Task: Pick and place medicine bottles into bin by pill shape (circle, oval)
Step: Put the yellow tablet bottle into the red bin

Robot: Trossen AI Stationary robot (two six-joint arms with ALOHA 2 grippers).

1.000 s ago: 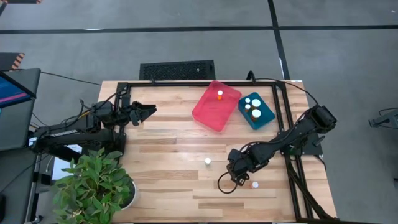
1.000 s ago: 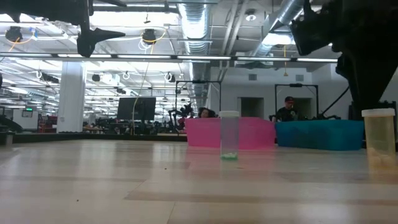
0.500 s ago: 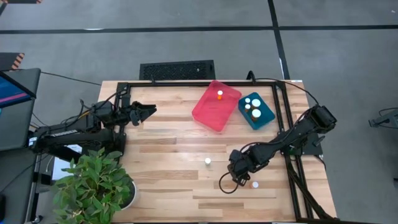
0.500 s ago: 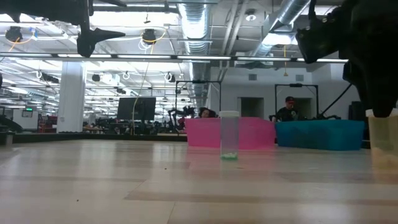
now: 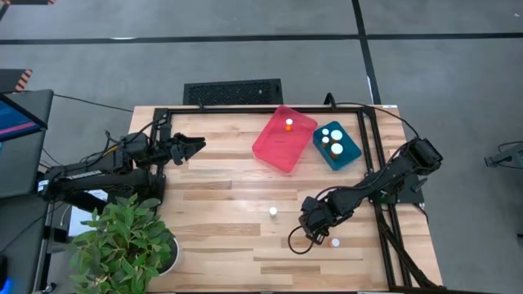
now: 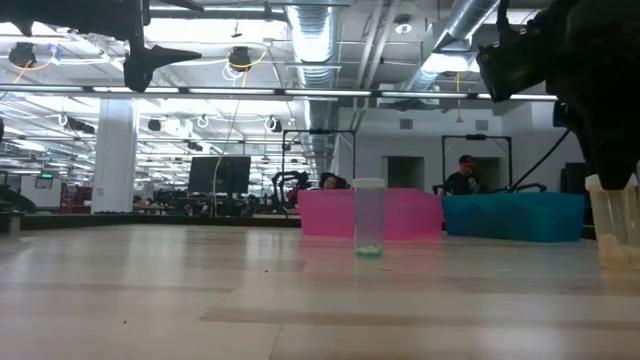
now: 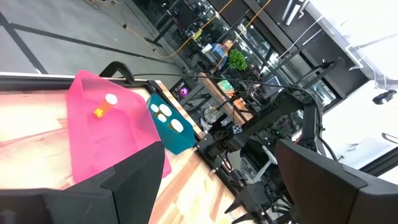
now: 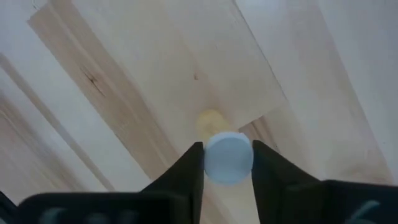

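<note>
We saw the gripped bottle (image 8: 228,157) standing upright on the table (image 5: 221,237), well to the near side of the pink tray (image 5: 274,151) and toward the right edge, white cap up. In the low view the same bottle (image 6: 612,225) looked pale and translucent, foot on the wood. The right gripper (image 8: 227,163) was closed on it, one dark finger (image 8: 186,169) against each side of the cap (grip sat high, at cap level, as far as we could tell).

We judged the step as the lift just after the grasp. To do it well we wanted a straight rise before any travel, so the bottle's foot cleared the wood and it did not swing in the fingers. The grip being on the cap, we reckoned a fast sideways move could twist it loose.

Pill shape we could not read from these views, so which tray was right stayed undecided.

A second bottle (image 5: 273,212) stood alone, nearer the pink tray than the gripped one, clear of the arm. The pink tray held one orange bottle (image 5: 288,124); the blue tray (image 5: 353,151) just beside it held about three white-capped ones (image 5: 332,139).

The left gripper (image 5: 194,145) hung well to the left of the pink tray, fingers apart, nothing in them.
</note>
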